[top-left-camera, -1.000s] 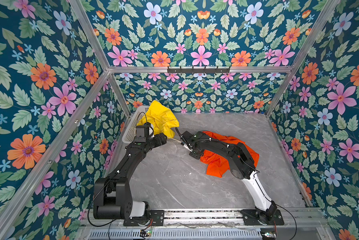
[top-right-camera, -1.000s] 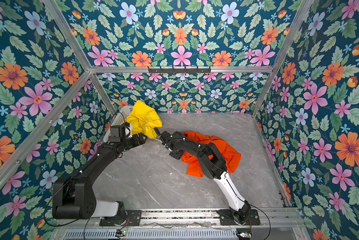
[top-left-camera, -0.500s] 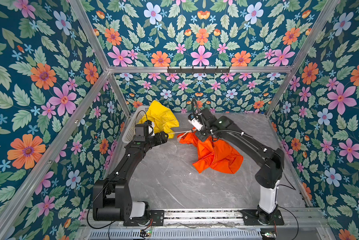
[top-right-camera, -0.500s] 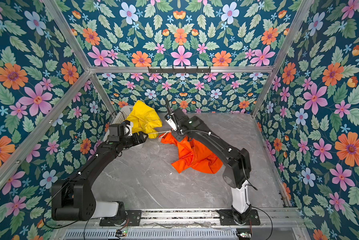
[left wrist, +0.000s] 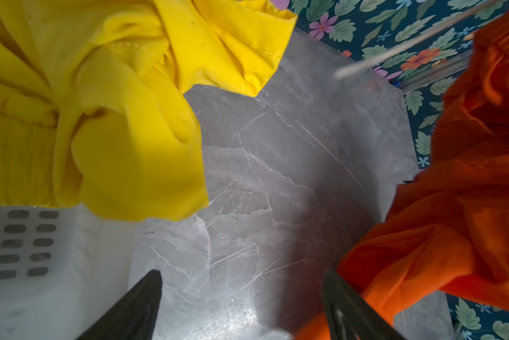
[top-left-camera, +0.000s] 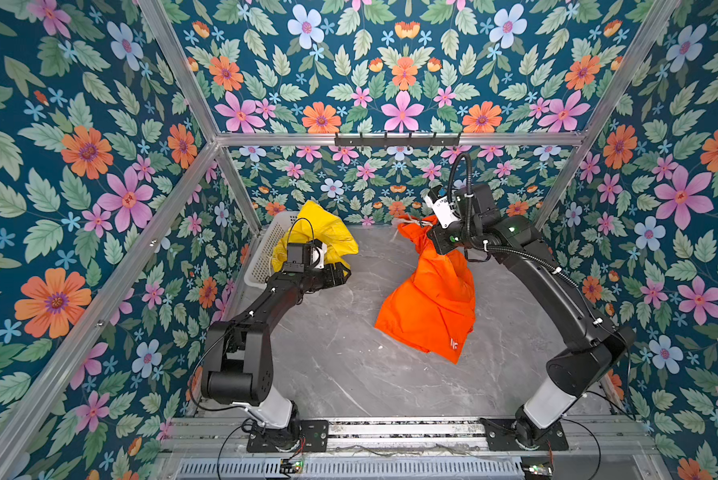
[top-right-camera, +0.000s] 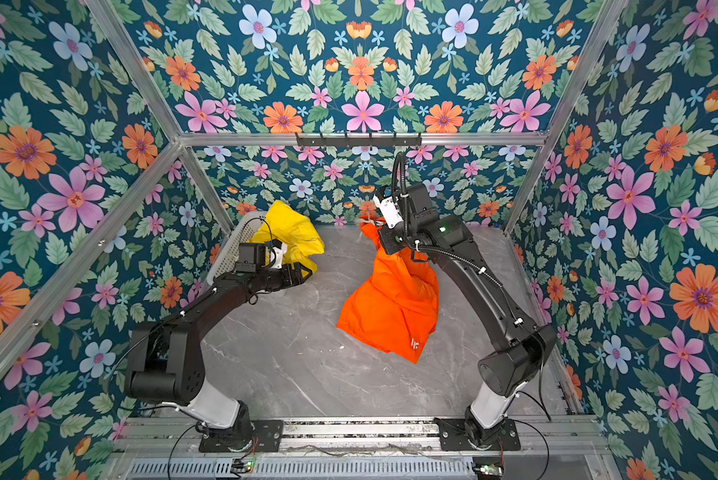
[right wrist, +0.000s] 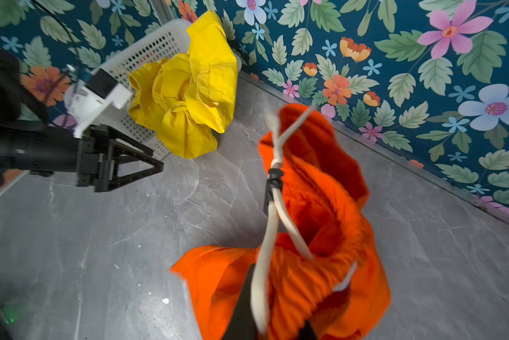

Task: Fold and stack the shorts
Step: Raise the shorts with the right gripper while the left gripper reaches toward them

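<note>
Hanging from the right claw (top-left-camera: pixel 419 227) in both top views, the orange shorts (top-left-camera: pixel 428 303) fall in a long crumpled drape beneath it. The gathered waistband is clamped at the claw and the lower hem sinks toward the grey bench (top-left-camera: pixel 349 365); whether the hem touches the bench I cannot tell. The left claw (top-left-camera: pixel 343 272) sits low and well apart from the right claw, spread wide and gripping nothing. Just behind it the yellow shorts (top-left-camera: pixel 328 232) lie bunched, spilling over the rim of the white basket (top-left-camera: pixel 262 259) onto the bench. From the left wrist, that claw's two dark fingers (left wrist: pixel 135 309) stand far apart with only bare bench between them. The yellow shorts are heaped ahead over the perforated basket wall, and orange cloth hangs past the other finger. From the right wrist, the orange waistband is bunched against the right claw's dark fingers (right wrist: pixel 241 309). A pale drawstring (right wrist: pixel 265 265) with a black toggle runs out from the claw across the fabric. Beyond it the left claw gapes beside the yellow shorts and the basket.
</note>
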You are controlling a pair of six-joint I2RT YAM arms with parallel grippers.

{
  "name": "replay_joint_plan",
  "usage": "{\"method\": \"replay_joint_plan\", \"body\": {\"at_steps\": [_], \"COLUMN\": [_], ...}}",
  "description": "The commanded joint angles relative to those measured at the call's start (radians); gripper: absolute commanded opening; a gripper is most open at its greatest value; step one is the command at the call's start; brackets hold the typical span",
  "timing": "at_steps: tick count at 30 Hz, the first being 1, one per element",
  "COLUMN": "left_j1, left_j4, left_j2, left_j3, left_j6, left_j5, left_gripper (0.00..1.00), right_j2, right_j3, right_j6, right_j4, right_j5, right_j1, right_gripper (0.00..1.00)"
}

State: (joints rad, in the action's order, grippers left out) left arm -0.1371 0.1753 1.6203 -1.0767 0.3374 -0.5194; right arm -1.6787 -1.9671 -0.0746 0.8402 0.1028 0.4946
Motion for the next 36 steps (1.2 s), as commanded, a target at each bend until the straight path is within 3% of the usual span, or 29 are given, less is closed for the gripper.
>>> {"method": "replay_joint_plan", "body": {"at_steps": [1, 4, 8, 18, 26, 29, 32, 36], "left_j1": [0.001, 0.006, 0.02, -0.017, -0.057, -0.072, -0.129, -0.275], "left_j4": [0.032, 0.055, 0.059, -0.203, -0.242, -0.285, -0.382, -0.341], "left_j2": [0.033, 0.046, 0.038, -0.213, -0.369, -0.379, -0.374, -0.356], "left_j3": [-0.029, -0.037, -0.035, 0.115, 0.243, 0.293, 0.339, 0.33], "left_j6": [-0.02, -0.022, -0.029, -0.049, -0.061, -0.036, 0.006, -0.118], "left_j5": [0.095, 0.195, 0.229, -0.095, -0.157, -0.155, -0.167, -0.045], "left_gripper": [0.86, 0.87, 0.87, 0.84, 0.84, 0.83, 0.82, 0.82], "right_j2": [0.011, 0.047, 0.075, -0.03, -0.255, -0.297, -0.292, -0.281], "right_j3": [-0.009, -0.027, -0.049, -0.275, -0.706, -0.768, -0.736, -0.711], "right_j6": [0.04, 0.053, 0.054, 0.156, 0.194, 0.214, 0.247, 0.288], "right_j4": [-0.04, -0.042, -0.069, -0.096, -0.027, -0.032, -0.066, -0.073], "right_j5": [0.082, 0.116, 0.15, 0.25, 0.252, 0.278, 0.241, 0.146], "right_j1": [-0.001, -0.001, -0.005, -0.055, -0.078, -0.079, -0.08, -0.081], "right_gripper": [0.01, 0.02, 0.01, 0.0, 0.0, 0.0, 0.0, 0.0]}}
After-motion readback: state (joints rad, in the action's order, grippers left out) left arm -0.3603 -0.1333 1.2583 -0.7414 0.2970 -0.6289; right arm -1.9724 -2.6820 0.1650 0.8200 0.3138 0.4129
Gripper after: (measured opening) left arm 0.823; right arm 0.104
